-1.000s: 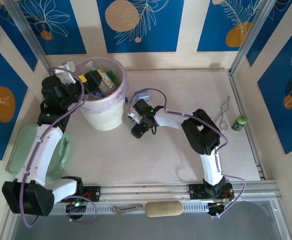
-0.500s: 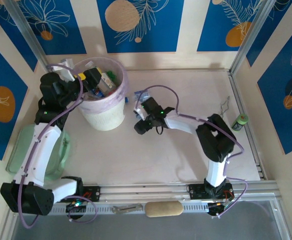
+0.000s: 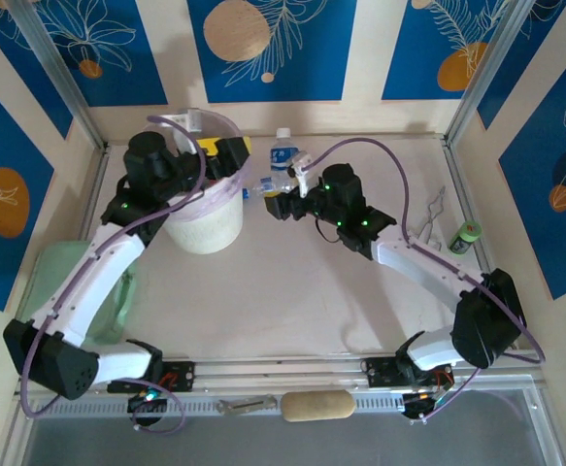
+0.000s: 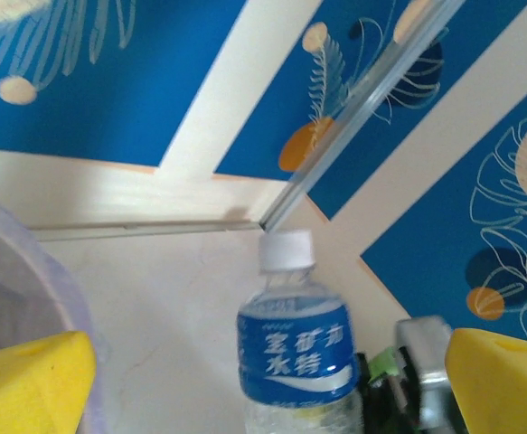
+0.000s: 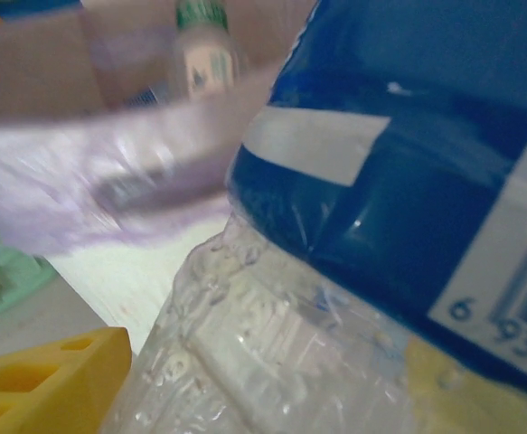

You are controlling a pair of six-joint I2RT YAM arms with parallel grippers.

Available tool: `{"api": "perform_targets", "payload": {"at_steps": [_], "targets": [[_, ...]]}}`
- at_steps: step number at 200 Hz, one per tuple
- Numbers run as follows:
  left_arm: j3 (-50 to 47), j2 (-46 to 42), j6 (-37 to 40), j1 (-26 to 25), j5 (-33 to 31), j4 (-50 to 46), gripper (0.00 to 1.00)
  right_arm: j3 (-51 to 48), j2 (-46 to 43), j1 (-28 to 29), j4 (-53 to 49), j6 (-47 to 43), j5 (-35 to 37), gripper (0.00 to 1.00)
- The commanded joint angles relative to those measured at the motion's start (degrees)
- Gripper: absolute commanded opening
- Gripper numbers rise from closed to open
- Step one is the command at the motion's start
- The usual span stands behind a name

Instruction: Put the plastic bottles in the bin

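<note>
The bin [image 3: 205, 231] stands at 10 o'clock on the table [image 3: 292, 291], with its lilac liner [image 3: 210, 202] folded over the rim. The left arm reaches across it from 8 o'clock, and the left claw [image 3: 229, 153] hangs over the bin's 2 o'clock edge. In the left wrist view its yellow pads [image 4: 30, 384] sit far apart at the bottom corners, so this claw is open and holds nothing.

A bottle [image 3: 283, 160], clear with a blue label and a white cap, is upright just at 3 o'clock of the bin, near the back wall. The right arm comes in from 4 o'clock, and the right claw [image 3: 273, 202] meets the bottle's lower part from its 6 o'clock side. In the right wrist view the ribbed body and label sit close against the camera, with one yellow pad [image 5: 46, 380] beside them at 7 o'clock. The claw is clamped on the bottle. The bottle's base does not touch the table.

At 11 o'clock in that same view, past the liner's rim, a green-capped bottle [image 5: 204, 45] shows blurred.

A pale green tray [image 3: 42, 277] lies at 8 o'clock under the left arm. A dark cylinder [image 3: 465, 236] with a green top stands at 3 o'clock by the side rail, with a wire hook [image 3: 436, 209] near it. A tan roll [image 3: 316, 406] lies at 6 o'clock on the front rail.
</note>
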Motion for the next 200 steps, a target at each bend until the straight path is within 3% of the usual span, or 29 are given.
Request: {"api": "perform_targets", "payload": {"at_steps": [1, 60, 200], "targets": [[1.4, 2.1, -2.9, -1.8, 2.3, 4.2, 0.99, -1.1, -3.0, 0.6, 8.5, 1.2, -2.8, 0.53], [0.8, 5.7, -8.4, -4.2, 6.5, 11.0, 0.98, -2.8, -4.5, 3.5, 13.6, 0.3, -3.3, 0.53], [0.6, 7.7, -13.8, -5.1, 13.9, 19.1, 0.9, -0.2, -0.5, 2.9, 18.1, 4.3, -10.0, 0.52]]}}
